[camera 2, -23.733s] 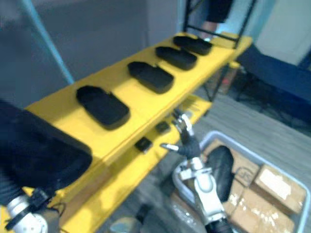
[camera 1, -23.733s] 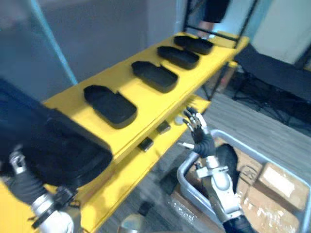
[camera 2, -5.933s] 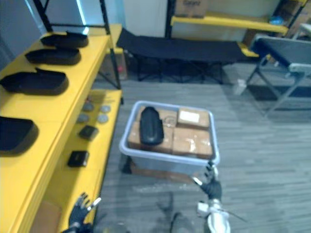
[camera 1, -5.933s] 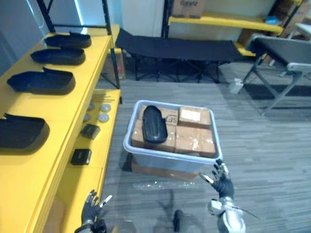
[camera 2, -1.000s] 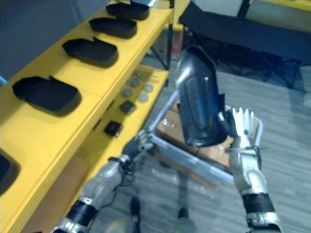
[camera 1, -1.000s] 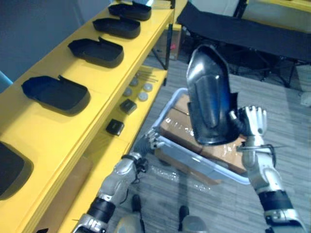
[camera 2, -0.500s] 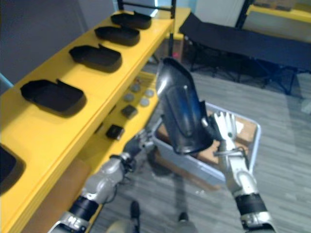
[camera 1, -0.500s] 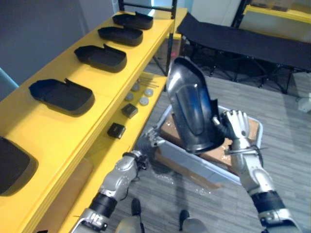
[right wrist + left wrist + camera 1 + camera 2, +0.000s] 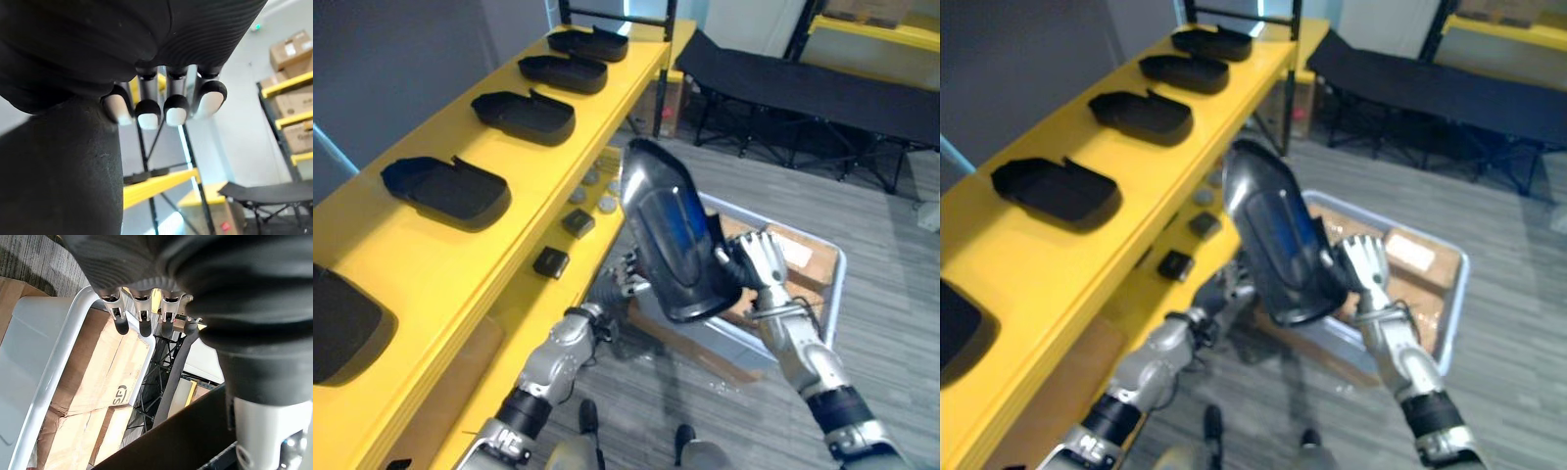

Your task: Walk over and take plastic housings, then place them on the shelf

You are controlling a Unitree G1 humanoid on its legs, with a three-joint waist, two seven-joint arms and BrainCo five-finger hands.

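My right hand (image 9: 760, 270) is shut on a glossy black plastic housing (image 9: 671, 245), held tilted in the air between the grey bin (image 9: 835, 286) and the yellow shelf (image 9: 421, 259). In the right wrist view its curled fingers (image 9: 166, 105) hook over the housing (image 9: 58, 186). My left hand (image 9: 625, 280) is open, just below and left of the housing's lower end; whether it touches is unclear. In the left wrist view its straight fingers (image 9: 142, 318) point over the bin rim (image 9: 58, 357). Several matching housings, among them one (image 9: 445, 188) and another (image 9: 524, 115), lie in a row on the shelf top.
Cardboard boxes (image 9: 793, 257) fill the bin on the floor. Small black parts (image 9: 551, 261) and round discs (image 9: 597, 201) lie on the lower yellow shelf board. A black cot (image 9: 803, 88) stands behind. Bare yellow shelf top shows between the near housings.
My right hand has carried the housing left and lower, toward the shelf. The left hand now sits close under the housing's lower end. The view has shifted slightly.
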